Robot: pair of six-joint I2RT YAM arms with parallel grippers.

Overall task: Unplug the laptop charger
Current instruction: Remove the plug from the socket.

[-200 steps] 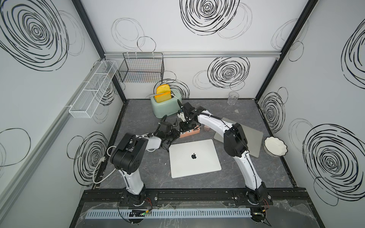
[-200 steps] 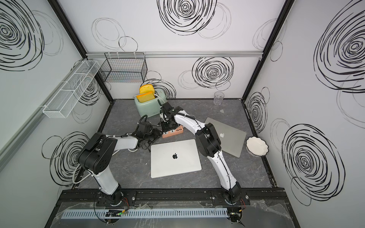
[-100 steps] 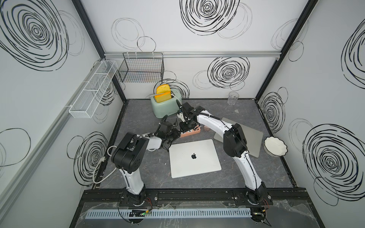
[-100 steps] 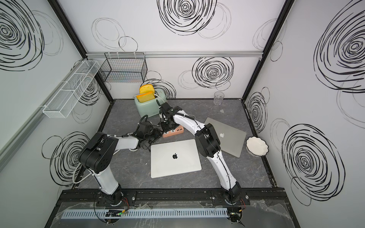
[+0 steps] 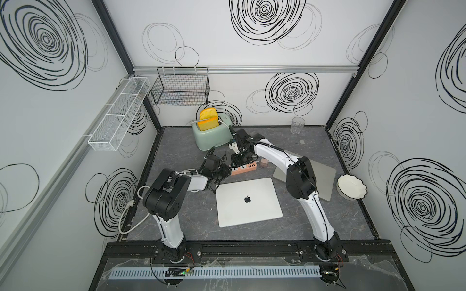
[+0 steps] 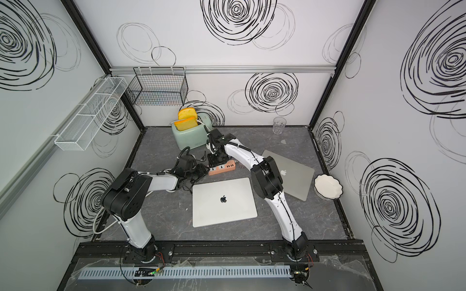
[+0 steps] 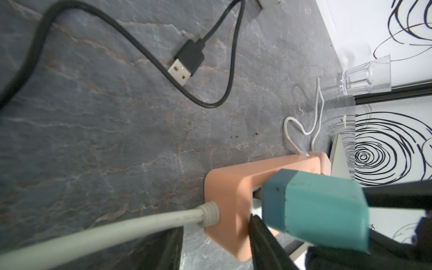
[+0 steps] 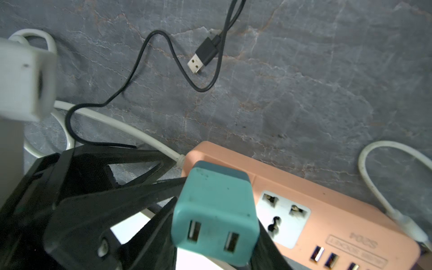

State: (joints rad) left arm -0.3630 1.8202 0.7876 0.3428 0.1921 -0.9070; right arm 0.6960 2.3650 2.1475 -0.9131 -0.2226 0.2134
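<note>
**Item:** teal two-port plastic charger block (image 8: 215,210), sitting over the end socket of the peach plastic power strip (image 8: 327,201). The strip is lying mid-desk on the grey stone-look desk (image 5: 181,156), nearer the back edge than the front.

**Holder:** right gripper (image 8: 214,236), its black jaws pressing narrow against the block's two sides.

**Support:** left gripper (image 7: 216,226), jaws standing part-way apart and straddling the strip's cable end. One finger (image 7: 259,233) is lying against the peach casing; whether they are actually pinching it is not showing.

**Change over the last second:** almost none. In both top views the two grippers are keeping the same meeting point over the strip, the left one shifting only slightly.

**Condition:** in the left wrist view a thin grey gap is showing between block and strip face (prongs themselves not visible).

**Reading:** the pull is probably only beginning or stalling, and the charger is likely not free yet. A straight lift off the socket face, with the strip braced, is looking necessary.
</note>
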